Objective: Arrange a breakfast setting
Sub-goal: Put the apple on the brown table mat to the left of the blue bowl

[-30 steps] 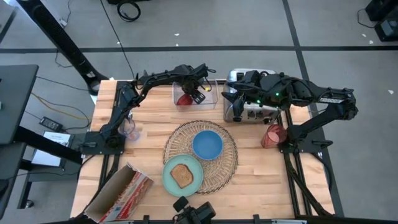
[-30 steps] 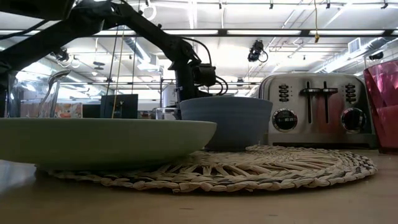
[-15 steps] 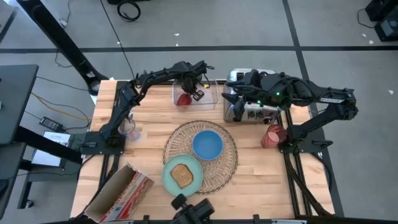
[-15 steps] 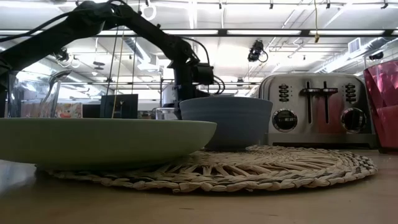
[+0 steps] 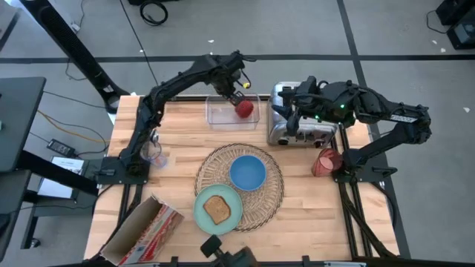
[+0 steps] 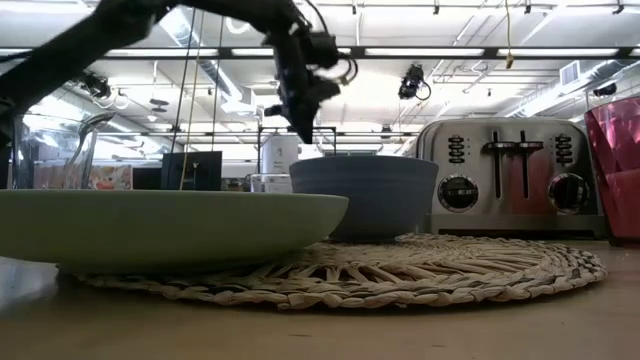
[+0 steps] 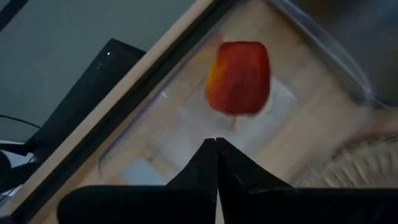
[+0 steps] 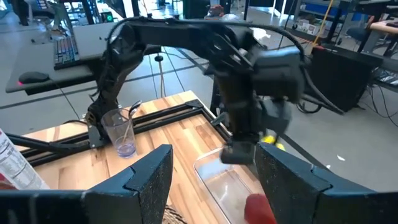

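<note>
Left end effector [image 7: 216, 142] is pinching the red apple [image 7: 238, 78], seemingly by its stem, over the clear bin [image 5: 220, 113]. Carrying slowly should be limiting swing. Right end effector [image 8: 214, 163], spread, is waiting over the toaster [image 5: 306, 130].

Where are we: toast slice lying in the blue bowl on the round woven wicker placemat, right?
No. The high view shows the toast slice lying on the mint-green plate; the blue bowl on the round woven wicker placemat is empty.
</note>
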Available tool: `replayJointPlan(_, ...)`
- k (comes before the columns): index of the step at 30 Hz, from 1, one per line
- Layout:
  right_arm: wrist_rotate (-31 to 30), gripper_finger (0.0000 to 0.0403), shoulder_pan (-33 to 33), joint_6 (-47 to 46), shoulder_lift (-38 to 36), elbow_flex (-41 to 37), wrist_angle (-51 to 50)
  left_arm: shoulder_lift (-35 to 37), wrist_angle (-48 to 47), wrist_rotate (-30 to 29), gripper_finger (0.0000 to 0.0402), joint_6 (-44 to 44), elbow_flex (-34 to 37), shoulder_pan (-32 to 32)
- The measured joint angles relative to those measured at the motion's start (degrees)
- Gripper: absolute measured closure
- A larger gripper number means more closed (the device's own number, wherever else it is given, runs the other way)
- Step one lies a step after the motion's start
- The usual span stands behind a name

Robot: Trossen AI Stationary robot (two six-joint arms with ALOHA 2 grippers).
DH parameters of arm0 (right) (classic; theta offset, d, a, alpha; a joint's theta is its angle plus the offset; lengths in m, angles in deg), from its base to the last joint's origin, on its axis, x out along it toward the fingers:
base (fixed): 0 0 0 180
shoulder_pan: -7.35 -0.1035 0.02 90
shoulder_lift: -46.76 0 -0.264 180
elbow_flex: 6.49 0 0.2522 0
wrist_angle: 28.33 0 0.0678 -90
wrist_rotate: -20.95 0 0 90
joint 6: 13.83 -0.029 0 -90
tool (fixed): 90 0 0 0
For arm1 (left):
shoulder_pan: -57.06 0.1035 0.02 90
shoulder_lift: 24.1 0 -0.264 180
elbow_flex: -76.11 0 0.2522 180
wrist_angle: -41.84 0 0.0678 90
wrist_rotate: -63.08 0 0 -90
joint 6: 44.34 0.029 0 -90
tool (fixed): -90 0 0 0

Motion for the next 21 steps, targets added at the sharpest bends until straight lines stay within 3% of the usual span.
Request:
replayJointPlan(6,-0.1,0.0169,0.0,0.1,-1.6,0.0,-1.25,3.1,0.53,-0.96,0.0399,-1.38,0.0,-3.02)
replayJointPlan(13,0.29,0.0169,-0.14,-0.95,-2.27,0.04,-6.36,0.58,3.27,-0.64,0.0359,-3.2,0.06,-5.3)
replayJointPlan(21,1.42,0.0169,-0.98,-4.7,-2.32,0.02,-10.31,-5.23,11.3,0.33,0.0295,-18.07,0.07,-6.48)
